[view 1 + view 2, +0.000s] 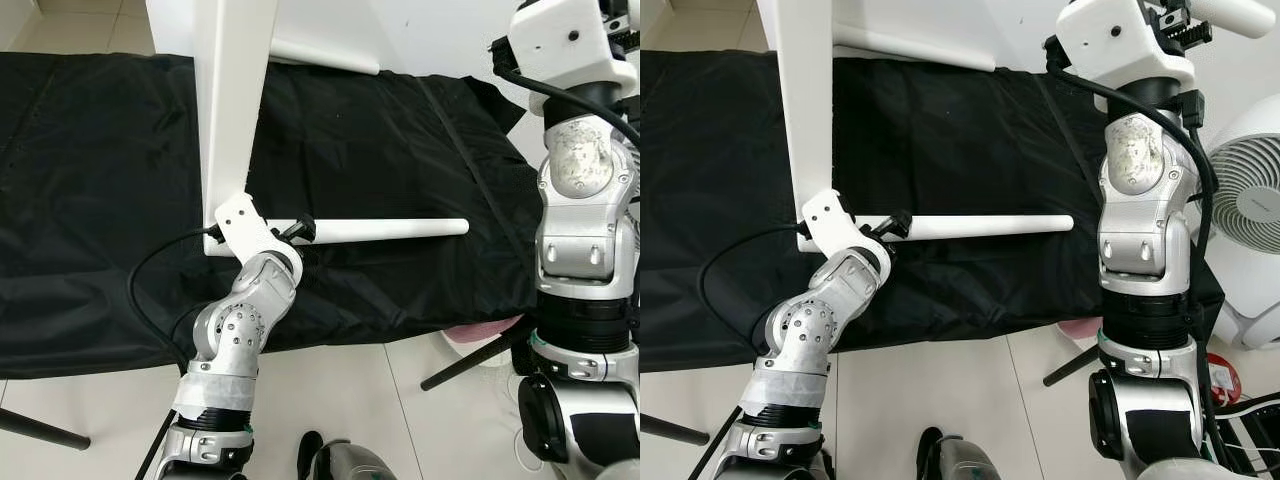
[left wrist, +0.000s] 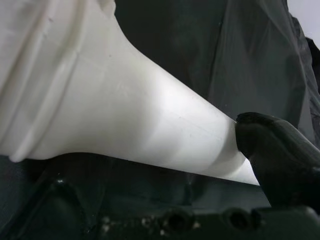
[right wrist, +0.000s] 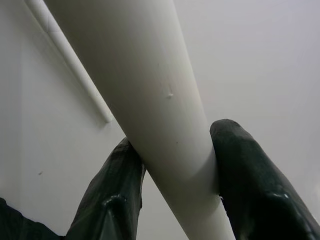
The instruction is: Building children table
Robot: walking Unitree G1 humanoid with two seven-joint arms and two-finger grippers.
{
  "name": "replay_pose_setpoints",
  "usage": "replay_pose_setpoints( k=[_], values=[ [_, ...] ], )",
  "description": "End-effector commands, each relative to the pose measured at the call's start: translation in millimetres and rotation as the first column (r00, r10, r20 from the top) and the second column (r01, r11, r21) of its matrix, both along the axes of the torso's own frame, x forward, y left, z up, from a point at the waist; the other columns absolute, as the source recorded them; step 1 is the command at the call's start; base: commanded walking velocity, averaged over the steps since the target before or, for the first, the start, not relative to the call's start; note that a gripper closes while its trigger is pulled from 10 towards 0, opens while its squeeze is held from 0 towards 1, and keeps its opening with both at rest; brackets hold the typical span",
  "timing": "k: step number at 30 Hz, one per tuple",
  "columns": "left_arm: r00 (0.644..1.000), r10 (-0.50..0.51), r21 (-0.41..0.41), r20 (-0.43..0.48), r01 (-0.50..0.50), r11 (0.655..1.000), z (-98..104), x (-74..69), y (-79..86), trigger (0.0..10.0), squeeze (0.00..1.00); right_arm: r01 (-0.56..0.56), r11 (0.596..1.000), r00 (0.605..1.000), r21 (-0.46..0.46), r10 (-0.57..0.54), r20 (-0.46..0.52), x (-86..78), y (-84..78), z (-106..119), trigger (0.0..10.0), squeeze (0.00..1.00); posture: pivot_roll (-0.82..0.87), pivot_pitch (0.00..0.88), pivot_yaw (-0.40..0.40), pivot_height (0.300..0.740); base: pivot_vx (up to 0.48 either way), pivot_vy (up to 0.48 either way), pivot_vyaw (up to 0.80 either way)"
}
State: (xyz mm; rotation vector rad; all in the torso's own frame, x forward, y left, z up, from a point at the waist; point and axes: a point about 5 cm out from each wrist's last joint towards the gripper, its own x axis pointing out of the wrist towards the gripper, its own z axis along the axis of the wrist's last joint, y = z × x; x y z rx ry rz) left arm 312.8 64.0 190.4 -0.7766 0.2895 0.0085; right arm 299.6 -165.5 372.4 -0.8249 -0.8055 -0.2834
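Two tools engaged on white table legs

Two white legs are under grip. The left tool point(image 1: 300, 229) is closed around the thick end of a white table leg point(image 1: 390, 229), close to where that leg meets the corner of the white table panel point(image 1: 232, 100). This leg lies roughly level across the black cloth point(image 1: 100, 200), its free end pointing to the robot's right. In the left wrist view one black finger point(image 2: 280, 160) presses against the tapering leg, with the cloth beneath it.

The white panel stands upright over the cloth, with a further white leg point(image 1: 320, 50) projecting from it near the top of the head view.

The right tool point(image 3: 172, 165) is raised high on the robot's right. Its two black fingers point(image 3: 255, 185) are clamped on either side of a second white leg point(image 3: 150, 85), seen against a pale wall.

A white fan point(image 1: 1245, 210) stands on the tiled floor point(image 1: 330, 400) at the right.
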Motion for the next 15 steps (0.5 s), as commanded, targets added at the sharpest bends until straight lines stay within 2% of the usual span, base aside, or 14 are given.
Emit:
replay_pose_setpoints(
  k=[1, 7, 8, 9, 11, 12, 13, 15],
  values=[
    [0.952, -0.059, -0.161, 0.3, 0.112, 0.981, 84.7, -8.2, -48.2, 10.0, 1.0, -0.133, 0.985, 0.981, 0.11, 0.115, 0.159, -17.6, 0.5, 27.4, 0.0, 0.0, -0.05, 0.153, -0.079, 0.74, 0.0, 0.0, 0.0],
    [0.923, -0.061, -0.111, 0.38, 0.111, 0.988, 96.6, -12.3, -46.7, 10.0, 1.0, -0.133, 0.987, 0.979, 0.093, 0.116, 0.166, -17.5, -0.4, 30.3, 0.0, 0.0, -0.05, 0.149, -0.085, 0.74, 0.0, 0.0, 0.0],
    [0.906, -0.061, -0.09, 0.42, 0.109, 0.99, 102.5, -14.2, -47.0, 10.0, 1.0, -0.135, 0.987, 0.978, 0.082, 0.12, 0.169, -16.9, -0.2, 32.1, 1.1, 0.0, -0.05, 0.147, -0.084, 0.74, 0.0, 0.0, 0.0],
    [0.886, -0.067, -0.067, 0.459, 0.109, 0.992, 108.3, -16.3, -47.5, 10.0, 1.0, -0.138, 0.988, 0.977, 0.066, 0.125, 0.174, -16.5, 0.3, 34.4, 4.4, 0.0, -0.05, 0.146, -0.084, 0.74, 0.0, 0.0, 0.0],
    [0.886, -0.067, -0.067, 0.459, 0.109, 0.992, 108.3, -16.3, -47.5, 10.0, 1.0, -0.138, 0.988, 0.977, 0.066, 0.125, 0.174, -16.5, 0.3, 34.4, 4.4, 0.0, -0.05, 0.146, -0.084, 0.74, 0.0, 0.0, 0.0],
    [0.873, -0.07, -0.054, 0.483, 0.109, 0.993, 111.7, -17.7, -47.9, 10.0, 1.0, -0.14, 0.989, 0.976, 0.055, 0.128, 0.178, -16.2, 0.8, 35.9, 4.4, 0.0, -0.05, 0.146, -0.084, 0.74, 0.0, 0.0, 0.0],
    [0.852, -0.081, -0.035, 0.517, 0.115, 0.993, 116.7, -20.6, -49.5, 10.0, 1.0, -0.146, 0.988, 0.974, 0.044, 0.136, 0.182, -15.2, 2.3, 38.2, 10.0, 0.0, -0.05, 0.145, -0.087, 0.74, 0.0, 0.0, 0.0],
    [0.839, -0.088, -0.025, 0.537, 0.121, 0.992, 119.6, -22.5, -50.6, 10.0, 1.0, -0.151, 0.988, 0.973, 0.038, 0.141, 0.185, -14.5, 3.3, 39.6, 10.0, 0.0, -0.05, 0.145, -0.087, 0.74, 0.0, 0.0, 0.0]
  ],
)
